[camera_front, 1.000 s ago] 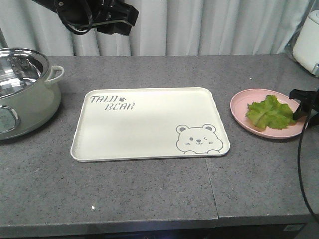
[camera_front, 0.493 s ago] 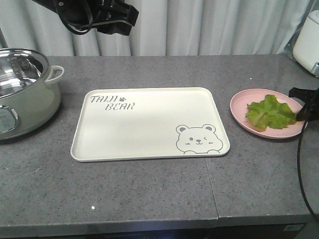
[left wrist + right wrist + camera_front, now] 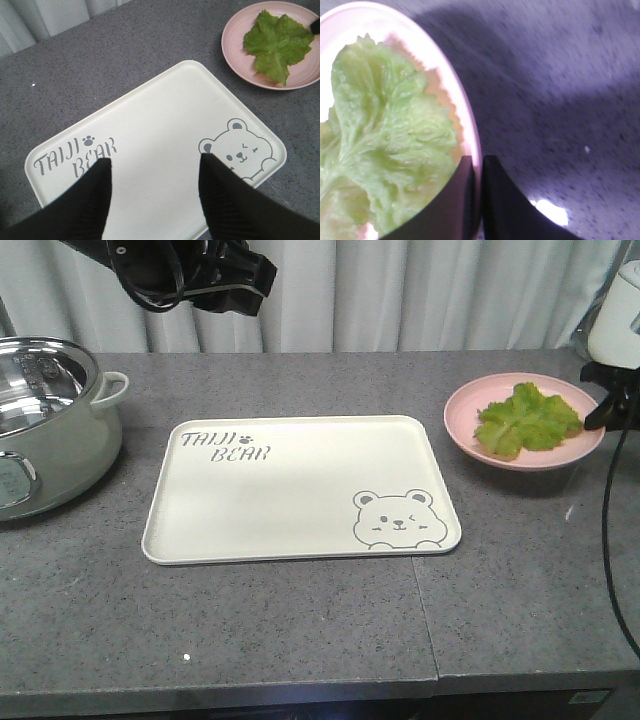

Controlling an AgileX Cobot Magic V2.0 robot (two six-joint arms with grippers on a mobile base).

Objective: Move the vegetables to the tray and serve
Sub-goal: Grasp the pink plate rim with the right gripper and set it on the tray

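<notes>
Lettuce (image 3: 525,420) sits on the pink plate (image 3: 462,405), which your right end effector (image 3: 476,165), clamped on its rim, has just lifted near the far right corner of the counter (image 3: 300,630); next, carry it to the tray (image 3: 300,490).

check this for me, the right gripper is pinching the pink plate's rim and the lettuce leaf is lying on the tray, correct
Not quite. The lettuce leaf lies on the pink plate, not on the tray, as the front-facing view shows. The right gripper is indeed pinching the plate's rim, its jaws closed on either side of it.
</notes>
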